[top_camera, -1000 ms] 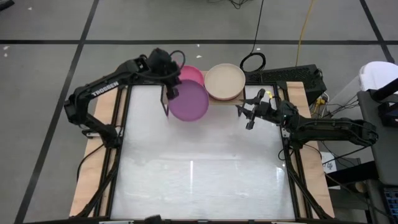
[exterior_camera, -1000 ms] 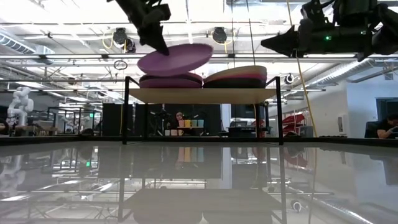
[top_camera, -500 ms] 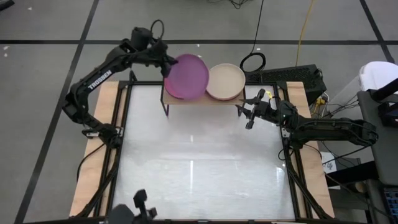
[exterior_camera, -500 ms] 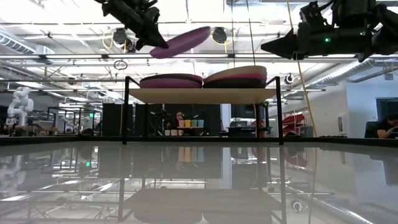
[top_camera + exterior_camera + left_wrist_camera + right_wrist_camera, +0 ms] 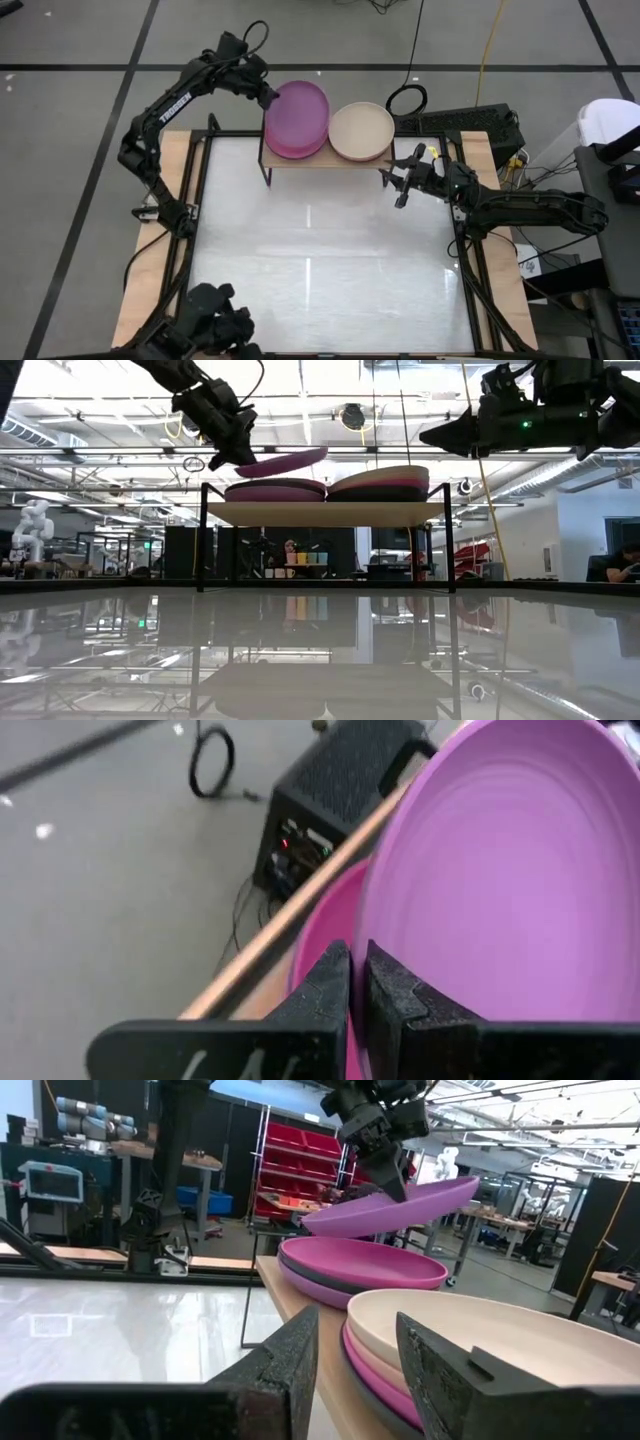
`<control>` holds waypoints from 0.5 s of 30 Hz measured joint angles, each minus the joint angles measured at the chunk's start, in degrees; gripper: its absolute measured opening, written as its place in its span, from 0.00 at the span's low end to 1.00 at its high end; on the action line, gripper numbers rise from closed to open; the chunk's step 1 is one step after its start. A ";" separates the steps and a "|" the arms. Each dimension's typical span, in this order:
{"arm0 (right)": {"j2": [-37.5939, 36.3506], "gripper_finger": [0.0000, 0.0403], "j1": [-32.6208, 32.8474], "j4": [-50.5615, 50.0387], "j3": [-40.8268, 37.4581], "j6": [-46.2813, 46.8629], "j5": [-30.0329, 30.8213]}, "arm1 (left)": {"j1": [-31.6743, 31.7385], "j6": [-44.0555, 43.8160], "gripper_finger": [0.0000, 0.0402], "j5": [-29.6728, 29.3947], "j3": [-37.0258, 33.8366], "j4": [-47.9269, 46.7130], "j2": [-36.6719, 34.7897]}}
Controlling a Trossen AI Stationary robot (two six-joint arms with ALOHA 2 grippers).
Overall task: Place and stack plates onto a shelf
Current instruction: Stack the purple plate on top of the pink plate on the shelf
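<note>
The shelf [image 5: 300,160] stands at the table's far edge on thin black legs [image 5: 203,540]. It carries two stacks of plates: the left stack [image 5: 275,490] has a magenta plate [image 5: 325,940] on top, the right stack [image 5: 361,130] a beige one [image 5: 470,1330]. My left gripper [image 5: 268,95] is shut on a purple plate [image 5: 297,118] just above the left stack. My right gripper [image 5: 400,185] hangs open in the air off the shelf's right end, touching nothing. My left gripper pinches the purple plate's rim [image 5: 372,935] on its far left side between both fingers [image 5: 325,985], slanting down from the far left. The plate [image 5: 280,460] is clear of the stack below, nearly level, with its free edge slightly raised.
A black box [image 5: 465,122] and a coiled cable [image 5: 406,99] lie beyond the table's far edge. A dark object [image 5: 215,320] shows at the near left corner. The white tabletop [image 5: 320,270] stretches in front of the shelf.
My left gripper has carried the purple plate from the near side of the left stack toward the far edge, bringing it from a tilt to nearly level. The plate now lies almost level just above the left stack. The right arm has kept still.
</note>
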 joint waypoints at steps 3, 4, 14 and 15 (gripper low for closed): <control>0.00 0.29 -0.02 -0.35 0.00 0.00 0.00 | -0.14 0.33 0.02 0.05 0.19 -0.55 1.27; 0.00 0.29 0.00 -0.55 0.00 0.02 0.00 | -0.17 0.30 0.02 0.00 0.19 -0.46 1.68; 0.00 0.29 -0.01 -0.75 0.00 3.00 -0.08 | -0.59 -1.03 0.18 -0.83 0.25 -1.88 2.89; 0.00 0.29 -0.01 -0.92 0.00 3.16 -0.10 | -0.59 -0.62 0.20 -0.85 0.25 -2.20 2.71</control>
